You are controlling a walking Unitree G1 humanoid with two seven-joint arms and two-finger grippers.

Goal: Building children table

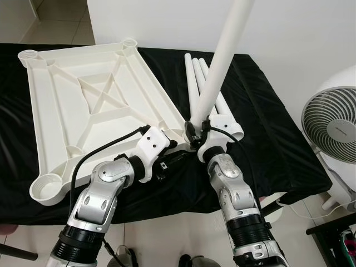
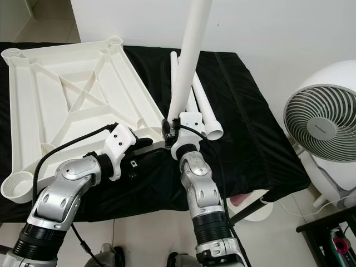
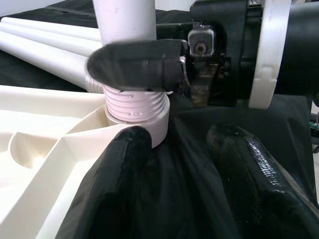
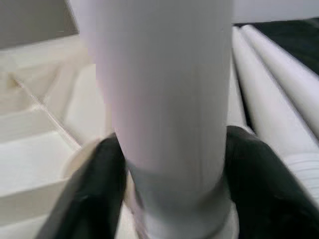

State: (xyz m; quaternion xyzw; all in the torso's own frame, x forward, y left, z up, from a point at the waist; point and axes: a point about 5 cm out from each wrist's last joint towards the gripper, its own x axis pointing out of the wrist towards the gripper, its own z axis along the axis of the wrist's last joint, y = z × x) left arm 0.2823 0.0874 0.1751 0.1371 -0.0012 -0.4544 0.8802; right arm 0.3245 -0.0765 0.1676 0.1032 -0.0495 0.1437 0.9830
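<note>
A white table leg [image 1: 222, 61] is gripped upright by the right gripper [image 1: 196, 129] at a corner socket [image 3: 142, 119] of the tabletop [image 1: 83, 100].

The leg's threaded end is seated in the socket of the upside-down tabletop, which is laid on a black cloth [image 1: 267, 128]. The left gripper [image 3: 184, 149] is held open just beside that corner, above the cloth. Three more legs [image 1: 194, 78] are laid beyond the socket.

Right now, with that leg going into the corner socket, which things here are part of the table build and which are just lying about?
Part of the build:
- upside-down white tabletop
- upright leg, held by the right pincer, threaded end in the corner socket
- spare legs on the black cloth
- left pincer, open at the tabletop's near corner

Lying about:
- white fan
</note>
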